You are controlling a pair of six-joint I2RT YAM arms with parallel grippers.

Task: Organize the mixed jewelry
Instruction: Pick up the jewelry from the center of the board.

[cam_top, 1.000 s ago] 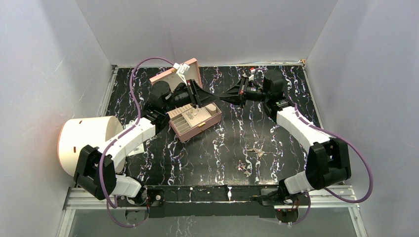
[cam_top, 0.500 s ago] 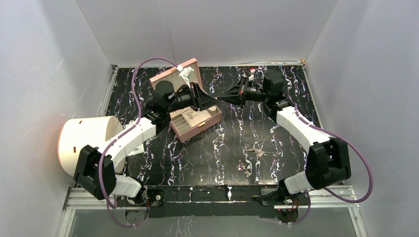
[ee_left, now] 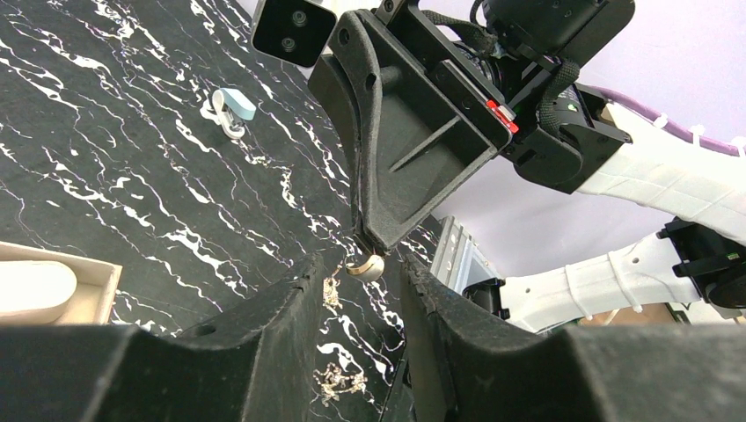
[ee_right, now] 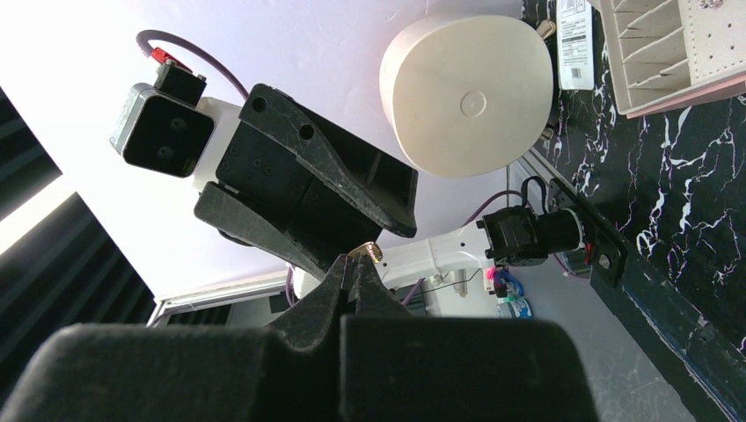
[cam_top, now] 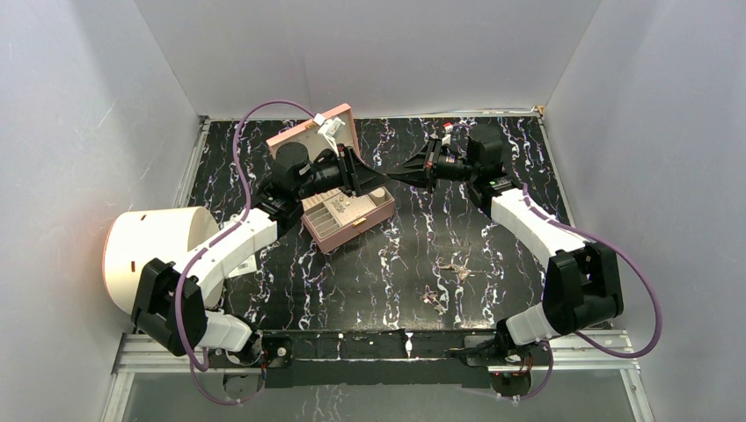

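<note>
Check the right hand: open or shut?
Shut on a small gold ring: the right hand pinches it at its closed tips, in both wrist views. The left hand has its fingers apart either side of it.

Pink rectangular box (cam_top: 361, 227) open, centre-left on black marbled tabletop (cam_top: 369, 272), lid (cam_top: 295, 136) behind it. Silvery chain pieces (cam_top: 456, 268) right of box, nearer the bases. Far left: cream round drum (cam_top: 154, 251). Above box's right corner, left gripper (cam_top: 381, 179) and right gripper (cam_top: 393, 178) tip-to-tip.
</note>
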